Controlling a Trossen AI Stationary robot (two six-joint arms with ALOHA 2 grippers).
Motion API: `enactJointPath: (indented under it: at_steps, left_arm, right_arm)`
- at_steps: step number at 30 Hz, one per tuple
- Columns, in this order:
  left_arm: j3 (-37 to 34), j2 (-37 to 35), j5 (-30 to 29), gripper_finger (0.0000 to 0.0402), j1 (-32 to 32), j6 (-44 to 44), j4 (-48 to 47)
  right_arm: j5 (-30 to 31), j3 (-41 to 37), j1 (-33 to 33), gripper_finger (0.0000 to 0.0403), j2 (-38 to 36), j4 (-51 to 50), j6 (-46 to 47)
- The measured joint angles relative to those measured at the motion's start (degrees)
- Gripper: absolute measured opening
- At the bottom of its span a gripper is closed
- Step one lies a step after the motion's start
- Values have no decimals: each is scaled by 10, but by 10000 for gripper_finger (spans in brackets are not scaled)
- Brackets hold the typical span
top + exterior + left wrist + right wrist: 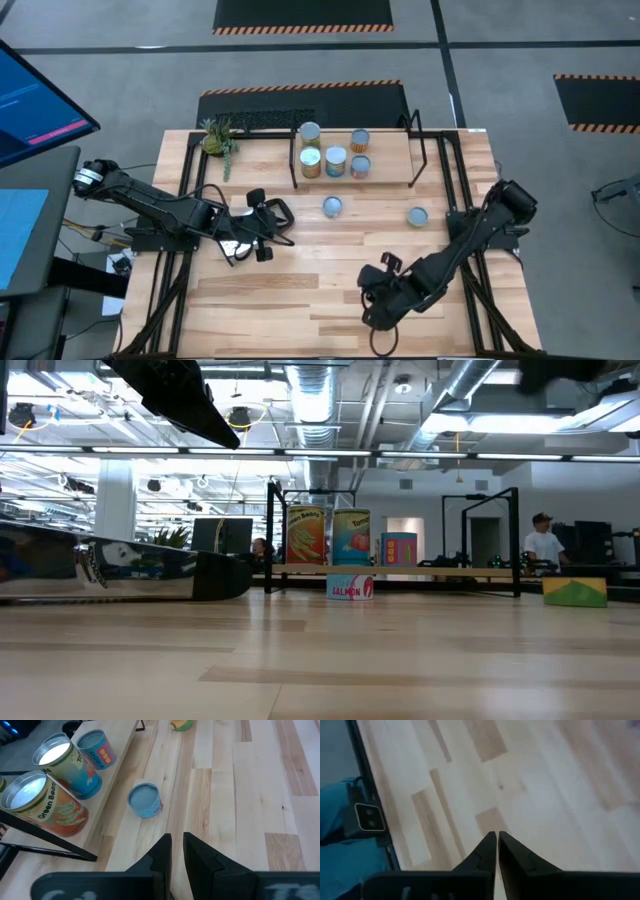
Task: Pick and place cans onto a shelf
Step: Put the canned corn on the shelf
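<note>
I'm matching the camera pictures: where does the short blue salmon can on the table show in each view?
High view: salmon can on the table, just in front of the shelf.
Low view: centre, below the shelf board.
Left wrist view: middle, ahead of the fingers.
Right wrist view: not in it.
Shared landmark: the shelf.

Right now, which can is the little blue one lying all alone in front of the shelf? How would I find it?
Find the low wooden shelf at the back of the table, with cans crowded on its left half. Just in front of it, on the bare tabletop, sits a short light-blue can marked SALMON in the low view. The other loose can, further right, has a green and yellow label, and the shelf cans are taller.
</note>
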Motion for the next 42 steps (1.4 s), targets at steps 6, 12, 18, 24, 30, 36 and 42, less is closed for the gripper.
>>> enactJointPath:
  at_steps: [6,12,18,24,30,36,42]
  left_arm:
    - [0,0,0,38,0,-1,3]
    - [0,0,0,38,0,-1,-1]
    - [0,0,0,38,0,-2,1]
    - [0,0,0,38,0,-3,1]
    - [0,0,-3,38,0,-3,6]
    - [0,0,-3,38,0,-5,3]
    - [0,0,-3,38,0,21,2]
  right_arm:
    - [-37,0,0,42,23,-5,29]
    - [-44,0,-1,42,26,-77,82]
    - [3,0,0,42,21,-267,204]
    - [171,0,-13,42,22,-340,259]
    - [273,-8,-102,42,21,-310,123]
    - [275,-87,-214,42,21,-254,15]
    - [305,-174,-274,42,21,-91,-106]
